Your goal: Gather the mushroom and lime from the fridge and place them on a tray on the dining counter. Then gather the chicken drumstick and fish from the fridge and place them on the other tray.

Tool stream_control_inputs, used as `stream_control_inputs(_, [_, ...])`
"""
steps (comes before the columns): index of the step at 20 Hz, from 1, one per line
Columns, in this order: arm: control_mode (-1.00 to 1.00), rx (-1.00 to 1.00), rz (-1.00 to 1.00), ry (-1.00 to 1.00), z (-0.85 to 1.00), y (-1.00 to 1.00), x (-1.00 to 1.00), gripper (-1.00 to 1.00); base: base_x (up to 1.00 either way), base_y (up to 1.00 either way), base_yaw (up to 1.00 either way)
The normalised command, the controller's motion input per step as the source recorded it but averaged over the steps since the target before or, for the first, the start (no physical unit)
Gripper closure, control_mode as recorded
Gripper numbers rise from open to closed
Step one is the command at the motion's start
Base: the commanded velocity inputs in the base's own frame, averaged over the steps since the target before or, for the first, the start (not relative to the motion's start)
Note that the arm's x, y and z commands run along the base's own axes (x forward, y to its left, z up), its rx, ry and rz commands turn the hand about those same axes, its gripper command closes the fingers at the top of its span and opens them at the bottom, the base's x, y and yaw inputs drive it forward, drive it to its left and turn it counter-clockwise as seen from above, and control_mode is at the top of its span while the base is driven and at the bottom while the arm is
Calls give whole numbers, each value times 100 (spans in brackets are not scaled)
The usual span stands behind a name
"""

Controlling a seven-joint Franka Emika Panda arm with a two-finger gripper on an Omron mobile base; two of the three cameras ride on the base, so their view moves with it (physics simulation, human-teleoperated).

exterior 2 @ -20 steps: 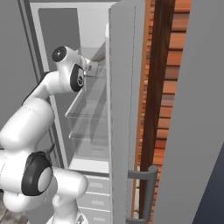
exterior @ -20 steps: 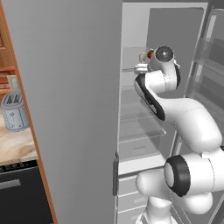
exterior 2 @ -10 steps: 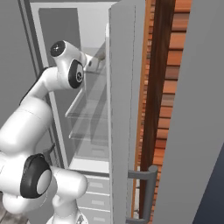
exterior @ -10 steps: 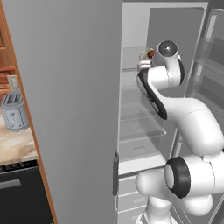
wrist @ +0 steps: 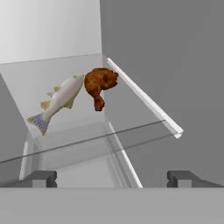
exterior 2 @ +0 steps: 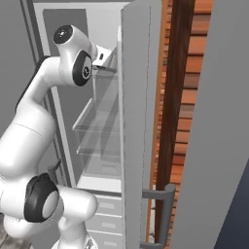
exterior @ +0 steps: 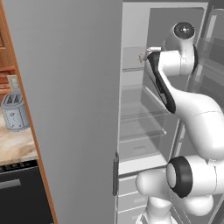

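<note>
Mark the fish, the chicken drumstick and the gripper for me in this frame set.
fish [wrist: 61, 99], hand view, on the middle of its silvery body.
chicken drumstick [wrist: 99, 82], hand view, on the thick meaty end.
gripper [wrist: 111, 178], hand view, midway between the two dark fingertips, jaws wide apart.

grey toaster [exterior: 15, 113] on counter [exterior: 15, 146], perhaps dishwasher [exterior: 19, 199]

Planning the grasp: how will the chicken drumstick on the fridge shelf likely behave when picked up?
The chicken drumstick looks lumpy and rounded, so it may roll or pivot between the fingers. It sits touching the fish, so nudging it probably shifts that too. It seems small and likely light.
</note>
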Motion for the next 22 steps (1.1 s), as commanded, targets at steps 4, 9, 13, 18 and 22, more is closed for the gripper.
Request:
stream_control_inputs(4, [-100, 0, 0, 0, 0, 0, 17, -100, 0, 0, 0])
stream_control_inputs(9, [-100, 0, 0, -6, -18, 0, 4, -100, 0, 0, 0])
stream_control_inputs(13, [-100, 0, 1, -15, -39, 0, 4, -100, 0, 0, 0])
stream_control_inputs(18, [-100, 1, 2, -20, -23, 0, 23, -100, 0, 0, 0])
stream_control_inputs(22, [-100, 2, 5, -4, 16, 0, 70, -100, 0, 0, 0])
